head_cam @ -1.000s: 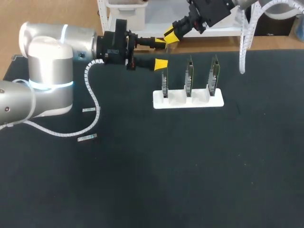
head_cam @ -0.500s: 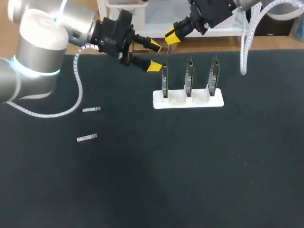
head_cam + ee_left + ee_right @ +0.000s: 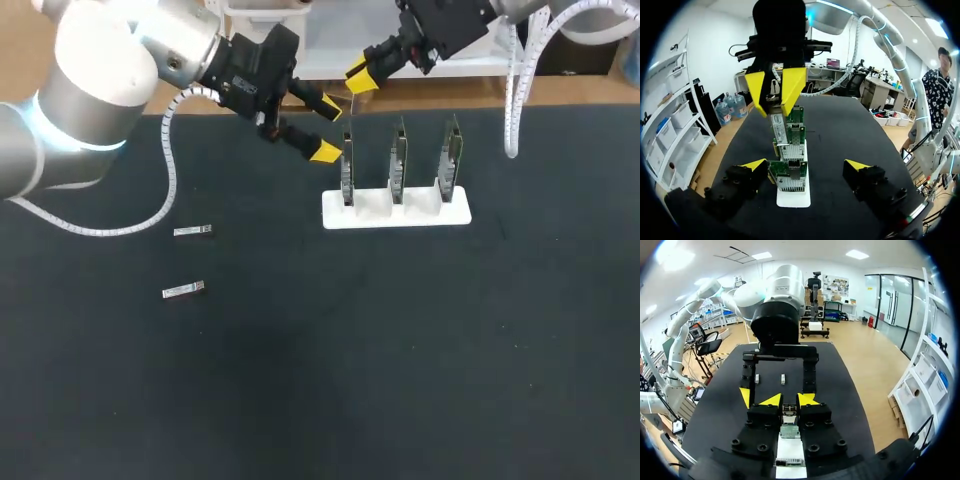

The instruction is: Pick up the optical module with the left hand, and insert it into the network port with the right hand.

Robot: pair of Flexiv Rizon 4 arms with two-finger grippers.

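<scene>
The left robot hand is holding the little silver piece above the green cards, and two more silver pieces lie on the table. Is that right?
Not quite. The right gripper holds the optical module above the green cards; the left gripper is open and empty. The left wrist view shows it. Two more modules do lie on the table.

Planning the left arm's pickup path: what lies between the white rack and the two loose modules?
Nothing; the head view shows only bare black mat between rack and modules.
</scene>
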